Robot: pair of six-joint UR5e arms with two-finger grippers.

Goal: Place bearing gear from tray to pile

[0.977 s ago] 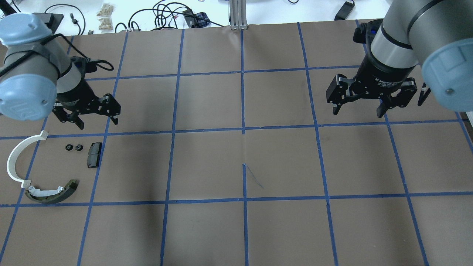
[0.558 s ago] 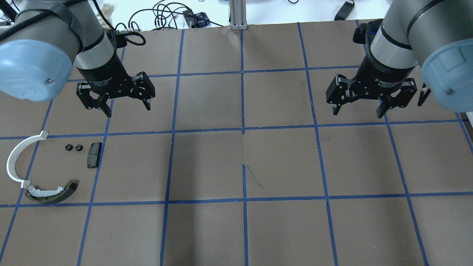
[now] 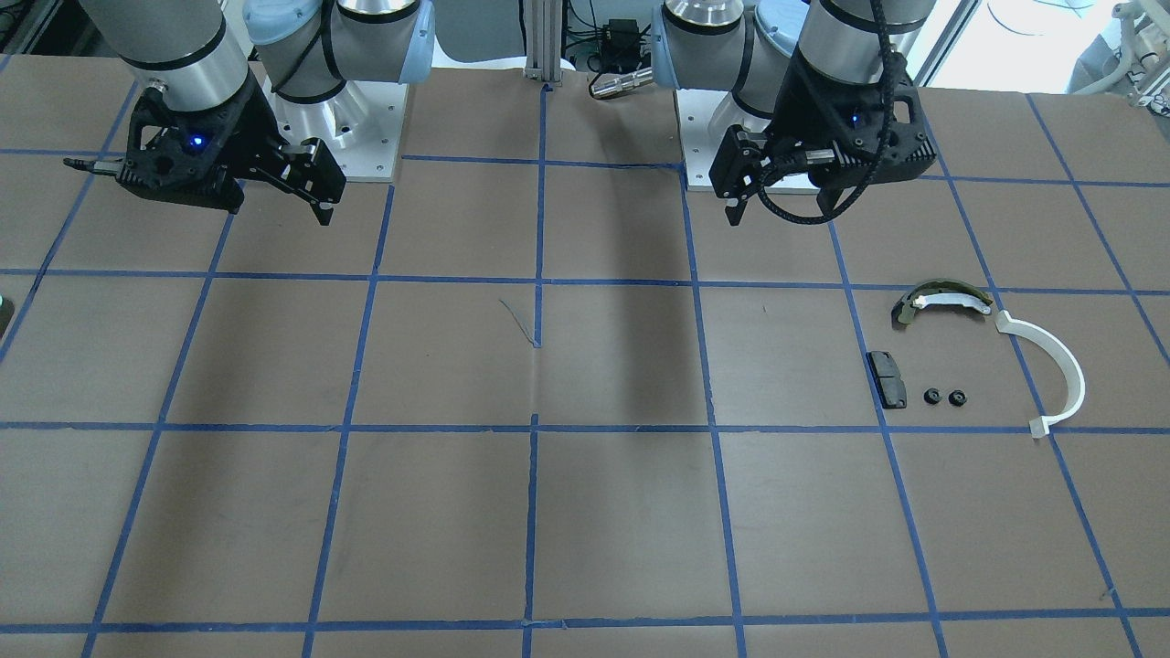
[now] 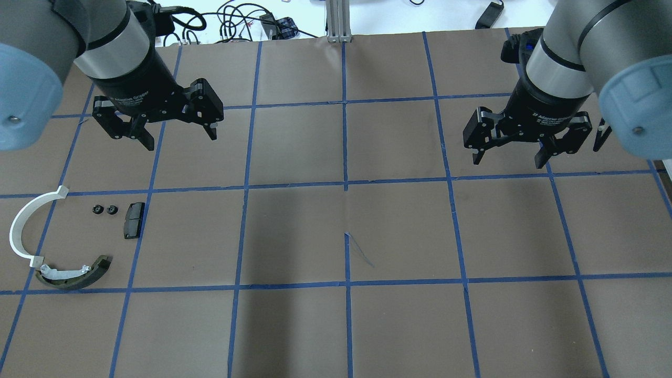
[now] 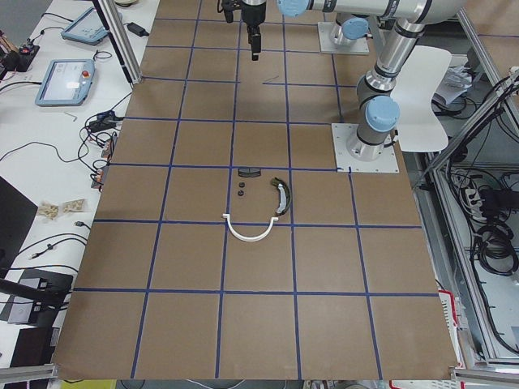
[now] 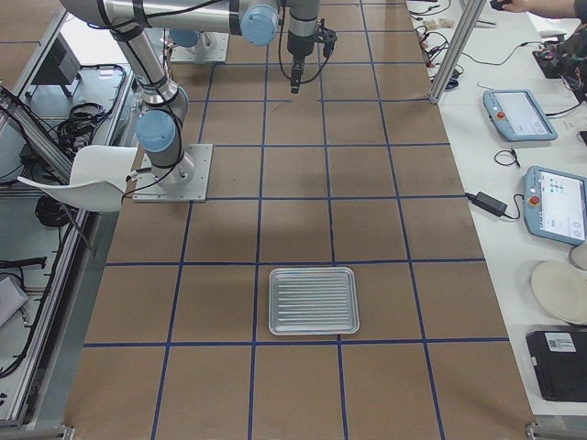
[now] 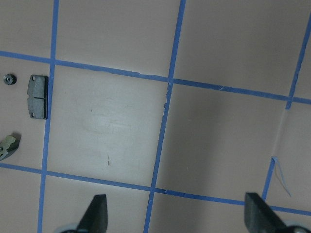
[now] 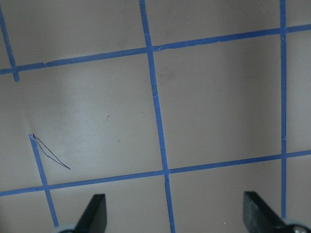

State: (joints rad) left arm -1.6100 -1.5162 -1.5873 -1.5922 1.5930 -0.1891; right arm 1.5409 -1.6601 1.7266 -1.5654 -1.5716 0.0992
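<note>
The pile lies at the table's left: a white curved arc (image 4: pixel 21 226), a dark olive brake shoe (image 4: pixel 73 275), a black pad (image 4: pixel 134 219) and two small black bearing gears (image 4: pixel 97 210) (image 4: pixel 111 210). It also shows in the front view, with the gears (image 3: pixel 943 397) beside the pad (image 3: pixel 887 378). My left gripper (image 4: pixel 181 137) is open and empty, up off the table, beyond and to the right of the pile. My right gripper (image 4: pixel 508 157) is open and empty over the right half. The silver tray (image 6: pixel 313 301) shows only in the exterior right view and looks empty.
The table is brown paper with a blue tape grid (image 4: pixel 345 184). Cables and small items (image 4: pixel 236 23) lie beyond the far edge. The left wrist view shows the pad (image 7: pixel 38 96) and one gear (image 7: pixel 8 78) at its left edge.
My left arm has swung from just beyond the pile towards the right and the far side, with its gripper still open. The right arm and the pile have not moved.
</note>
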